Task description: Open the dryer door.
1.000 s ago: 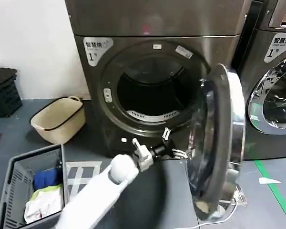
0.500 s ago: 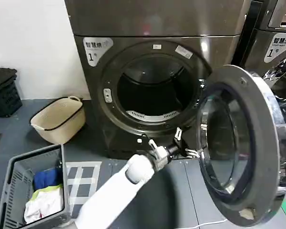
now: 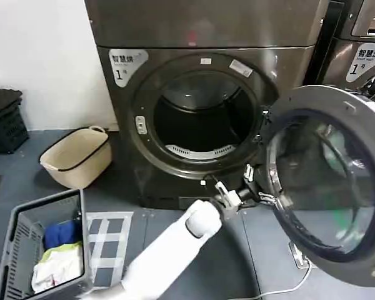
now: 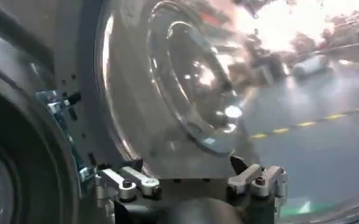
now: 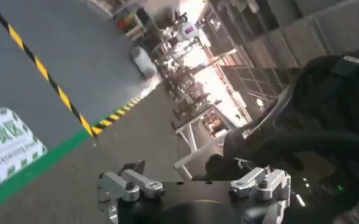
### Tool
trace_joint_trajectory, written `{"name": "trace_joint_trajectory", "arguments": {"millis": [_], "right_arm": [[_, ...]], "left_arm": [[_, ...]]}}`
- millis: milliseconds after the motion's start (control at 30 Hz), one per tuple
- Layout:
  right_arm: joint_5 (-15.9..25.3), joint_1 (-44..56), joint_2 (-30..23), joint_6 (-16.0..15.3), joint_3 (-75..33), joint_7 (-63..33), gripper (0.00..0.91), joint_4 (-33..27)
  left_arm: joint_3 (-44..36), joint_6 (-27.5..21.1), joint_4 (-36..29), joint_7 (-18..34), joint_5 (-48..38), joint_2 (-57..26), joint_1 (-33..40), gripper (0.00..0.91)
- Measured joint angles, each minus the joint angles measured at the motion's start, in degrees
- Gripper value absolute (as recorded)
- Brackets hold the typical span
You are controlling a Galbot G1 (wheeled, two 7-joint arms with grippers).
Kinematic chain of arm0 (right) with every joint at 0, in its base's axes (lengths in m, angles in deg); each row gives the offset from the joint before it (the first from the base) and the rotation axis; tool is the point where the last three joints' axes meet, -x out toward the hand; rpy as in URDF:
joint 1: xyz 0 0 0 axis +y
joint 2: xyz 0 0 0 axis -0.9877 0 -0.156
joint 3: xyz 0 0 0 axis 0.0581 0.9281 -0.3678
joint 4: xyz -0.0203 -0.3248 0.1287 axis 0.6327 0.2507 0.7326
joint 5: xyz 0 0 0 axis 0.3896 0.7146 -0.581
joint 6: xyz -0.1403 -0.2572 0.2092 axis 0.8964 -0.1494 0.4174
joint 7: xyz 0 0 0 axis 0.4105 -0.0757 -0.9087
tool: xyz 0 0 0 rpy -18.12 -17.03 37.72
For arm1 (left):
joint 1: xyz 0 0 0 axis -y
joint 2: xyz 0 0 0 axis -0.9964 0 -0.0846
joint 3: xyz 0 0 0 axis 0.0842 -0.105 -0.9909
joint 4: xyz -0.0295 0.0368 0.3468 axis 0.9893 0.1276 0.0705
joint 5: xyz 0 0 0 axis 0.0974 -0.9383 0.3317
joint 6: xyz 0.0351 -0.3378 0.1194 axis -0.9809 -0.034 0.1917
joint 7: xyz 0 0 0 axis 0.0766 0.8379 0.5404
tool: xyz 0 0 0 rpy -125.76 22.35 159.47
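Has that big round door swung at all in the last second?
Yes. The dryer door has swung further open, away from the fixed drum opening, now showing its grey inner side, with the left gripper at its inner edge.

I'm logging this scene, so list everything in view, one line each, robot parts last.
dryer: one, dark grey, marked "1", centre back, drum open.
dryer door: one, chrome rim with glass centre, swung wide open to the right of the drum opening, inner side facing the camera.
neighbouring machine: one, dark grey, far right, behind the open door.
round basket: one, beige, on the floor left of the dryer.
laundry crate: one, grey, lower left, holding blue, white and yellow-green clothes.
black crate: one, far left edge.
floor: grey, with a pale grid marking by the crate.
left end effector: one, on the white arm, fingers open, at the door's inner lower edge.
right end effector: one, fingers open, holding nothing.
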Motion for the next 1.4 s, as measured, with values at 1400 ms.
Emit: {"name": "trace_joint_trajectory", "arguments": {"millis": [1400], "right_arm": [[-0.1, -1.7, -0.8, 2.5, 1.5, 0.2, 0.907, 2.2]], "left_arm": [[2.4, 0.1, 14.0, -5.1, -4.0, 2.2, 6.0, 0.907]]}}
